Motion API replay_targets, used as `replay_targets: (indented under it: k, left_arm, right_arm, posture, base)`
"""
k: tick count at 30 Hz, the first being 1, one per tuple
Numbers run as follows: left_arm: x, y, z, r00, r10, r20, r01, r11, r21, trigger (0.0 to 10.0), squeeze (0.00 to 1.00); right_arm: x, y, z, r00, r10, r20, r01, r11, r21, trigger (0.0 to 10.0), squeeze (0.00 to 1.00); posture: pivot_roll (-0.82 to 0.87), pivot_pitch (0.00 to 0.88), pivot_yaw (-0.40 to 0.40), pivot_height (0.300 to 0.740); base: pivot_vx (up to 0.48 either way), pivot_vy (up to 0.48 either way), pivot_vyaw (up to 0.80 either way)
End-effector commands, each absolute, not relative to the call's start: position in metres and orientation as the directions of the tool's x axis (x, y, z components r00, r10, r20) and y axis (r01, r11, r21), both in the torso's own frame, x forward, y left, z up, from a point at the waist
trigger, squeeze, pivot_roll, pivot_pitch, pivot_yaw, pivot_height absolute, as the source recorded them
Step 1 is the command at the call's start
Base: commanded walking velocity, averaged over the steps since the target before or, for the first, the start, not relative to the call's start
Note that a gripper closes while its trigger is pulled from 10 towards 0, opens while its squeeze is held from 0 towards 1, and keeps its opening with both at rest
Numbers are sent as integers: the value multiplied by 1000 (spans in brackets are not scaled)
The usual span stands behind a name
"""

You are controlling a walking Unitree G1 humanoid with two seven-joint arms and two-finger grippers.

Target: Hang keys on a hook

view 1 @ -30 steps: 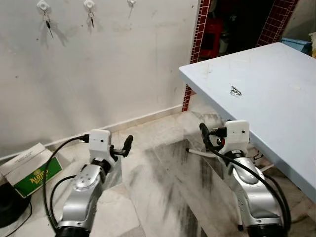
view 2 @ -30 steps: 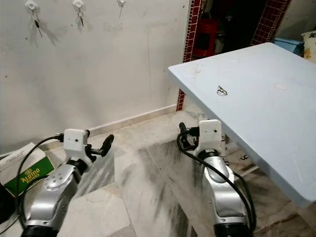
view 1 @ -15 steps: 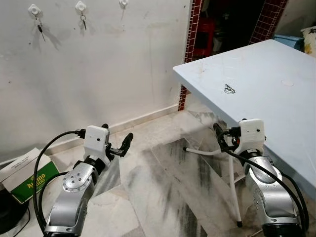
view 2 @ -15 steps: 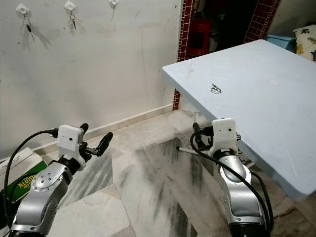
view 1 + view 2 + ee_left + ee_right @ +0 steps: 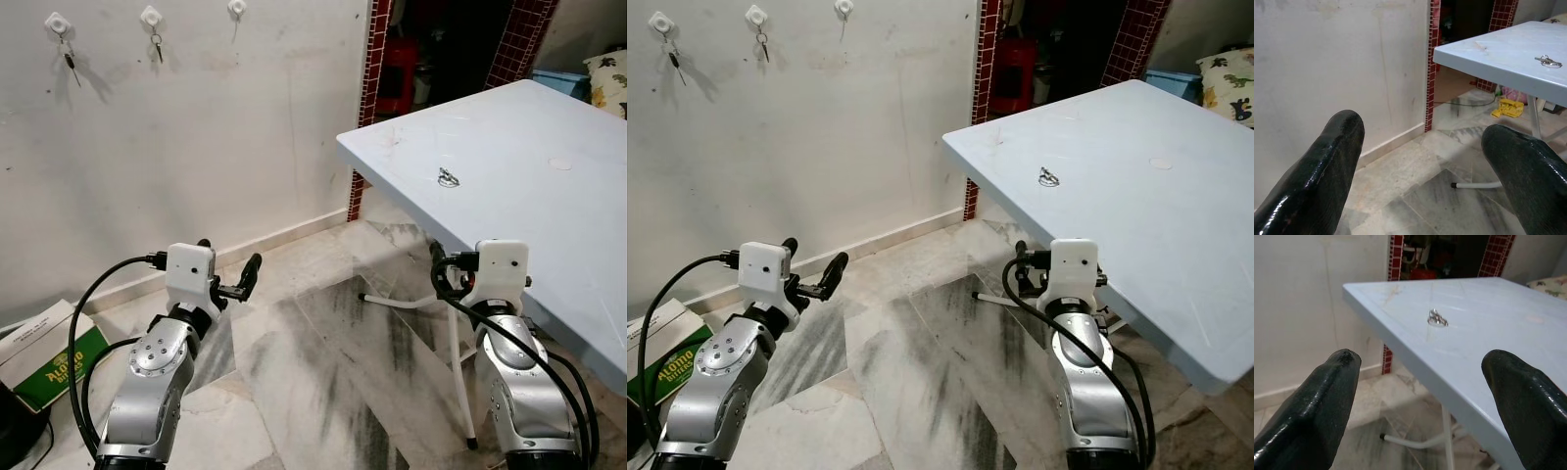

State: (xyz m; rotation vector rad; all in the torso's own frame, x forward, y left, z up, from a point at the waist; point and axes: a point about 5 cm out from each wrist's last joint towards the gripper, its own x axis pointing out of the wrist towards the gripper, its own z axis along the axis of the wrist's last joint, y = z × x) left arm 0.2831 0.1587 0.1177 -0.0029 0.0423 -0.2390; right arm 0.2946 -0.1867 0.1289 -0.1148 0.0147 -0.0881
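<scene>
Right tool [image 5: 1420,406] wide open, empty, facing keys [image 5: 1437,318] on table [image 5: 509,147]; left tool [image 5: 1425,171] open, empty.

Keys [image 5: 449,177] on table [image 5: 549,225] too small to count; table edge-cut.

White wall [image 5: 245,147], marble floor [image 5: 323,362], pale-blue table [image 5: 549,225].

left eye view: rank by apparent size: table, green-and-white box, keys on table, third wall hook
1. table
2. green-and-white box, partly cut off by the frame edge
3. keys and third wall hook: both tiny and look alike, so no ranking.
</scene>
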Motion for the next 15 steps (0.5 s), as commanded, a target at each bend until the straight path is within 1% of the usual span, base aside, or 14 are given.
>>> replay_targets:
  k: [1, 5, 10, 15]
  left_arm:
    - [286, 162, 119, 974, -223, -42, 223, 975, -7, 10000, 0]
    - [286, 163, 118, 976, -214, -41, 213, 977, -13, 10000, 0]
    - [285, 162, 117, 976, -215, -41, 215, 977, -17, 10000, 0]
    - [285, 162, 117, 975, -220, -40, 219, 975, -22, 10000, 0]
  right_arm:
    - [297, -185, 129, 996, -90, -15, 88, 990, -110, 10000, 0]
    - [298, -181, 130, 997, -76, -9, 74, 992, -104, 10000, 0]
    - [298, -178, 131, 998, -69, -6, 68, 993, -96, 10000, 0]
    - [299, -177, 130, 998, -68, -12, 67, 993, -97, 10000, 0]
  posture:
    - [-22, 0, 13, 740]
    - [-24, 0, 12, 740]
    - [-24, 0, 11, 740]
    - [-23, 0, 11, 740]
  base:
    - [0, 0, -800]
    - [0, 0, -669]
    - [260, 0, 0]
    - [351, 0, 0]
